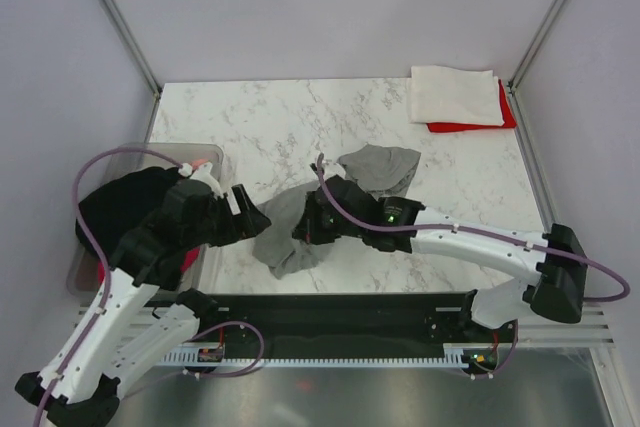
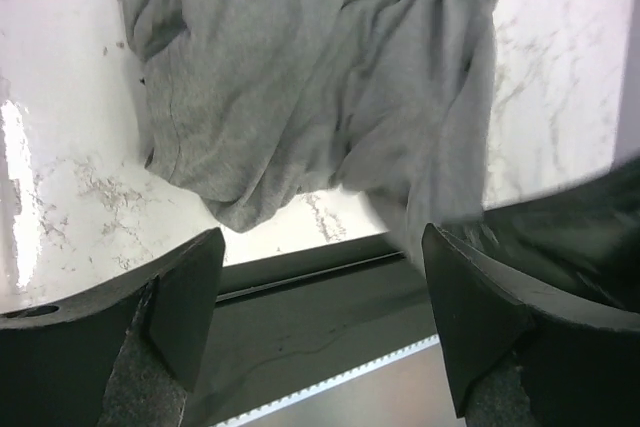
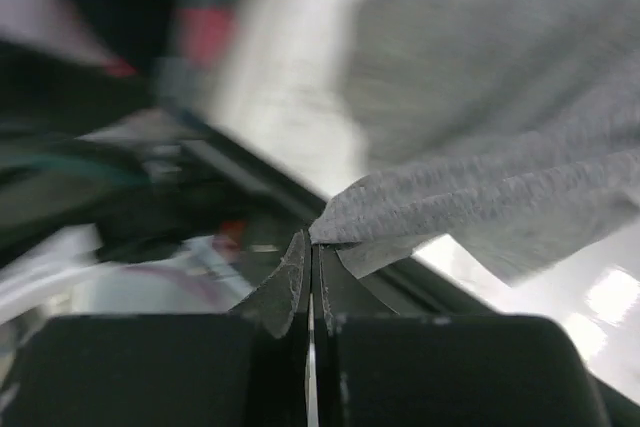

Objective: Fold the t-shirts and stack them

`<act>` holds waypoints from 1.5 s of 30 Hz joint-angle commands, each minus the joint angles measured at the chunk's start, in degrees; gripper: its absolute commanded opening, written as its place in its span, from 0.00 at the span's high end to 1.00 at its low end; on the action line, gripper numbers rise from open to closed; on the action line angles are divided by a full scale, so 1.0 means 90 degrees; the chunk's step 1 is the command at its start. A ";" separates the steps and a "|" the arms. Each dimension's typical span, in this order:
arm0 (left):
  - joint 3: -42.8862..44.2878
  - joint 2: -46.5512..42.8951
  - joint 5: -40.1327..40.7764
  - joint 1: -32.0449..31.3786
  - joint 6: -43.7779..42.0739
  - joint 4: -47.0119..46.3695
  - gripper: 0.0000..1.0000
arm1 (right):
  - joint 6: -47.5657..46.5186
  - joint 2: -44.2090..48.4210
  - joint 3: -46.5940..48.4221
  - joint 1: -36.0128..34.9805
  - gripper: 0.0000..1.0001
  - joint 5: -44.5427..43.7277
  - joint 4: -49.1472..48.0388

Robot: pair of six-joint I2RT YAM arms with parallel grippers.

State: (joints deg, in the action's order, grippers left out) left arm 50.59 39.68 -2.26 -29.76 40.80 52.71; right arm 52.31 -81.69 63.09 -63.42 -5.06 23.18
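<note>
Shows a crumpled heather-grey t-shirt (image 1: 375,169) near the front edge of the counter (image 1: 260,127), hem pinched by the closed right gripper (image 3: 312,247), probably to spread it flat, beside the wide-open, empty left gripper (image 2: 320,287).

The left arm (image 1: 110,297) rises from its base at the near left corner and bends inward. The left gripper (image 2: 322,247) is held well above the tabletop (image 2: 60,197), jaws spread wide with nothing between them. The right arm (image 1: 480,242) stretches leftward from its base, nearly level. The right gripper (image 3: 312,267) has its fingers pressed tip to tip, pinching an edge of the grey t-shirt (image 3: 480,197). The two grippers sit near each other, seemingly apart, though the top view is crowded there.
</note>
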 commanded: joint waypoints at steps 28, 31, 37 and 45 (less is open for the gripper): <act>-0.1626 -0.0922 0.0592 -0.0024 0.2018 0.0891 0.20 | -0.1505 0.0348 -0.0539 0.3002 0.02 -0.0650 0.0619; -0.1734 -0.1156 0.1119 -0.0024 0.2780 0.0843 0.19 | -0.1760 -0.0355 -0.0020 0.3101 0.02 -0.0377 0.0365; -0.2232 -0.0846 0.1549 -0.0033 0.3075 0.0218 0.19 | -0.1877 -0.1216 0.0675 0.3101 0.09 0.0229 0.0043; -0.2876 0.0160 0.1834 -0.0043 0.2879 -0.0777 0.20 | -0.2238 -0.2006 0.1553 0.2653 0.17 0.0008 0.0508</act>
State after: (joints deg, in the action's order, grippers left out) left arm 27.79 39.16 11.57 -29.78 64.53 51.46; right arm 35.00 -97.58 72.40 -37.45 -3.09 25.50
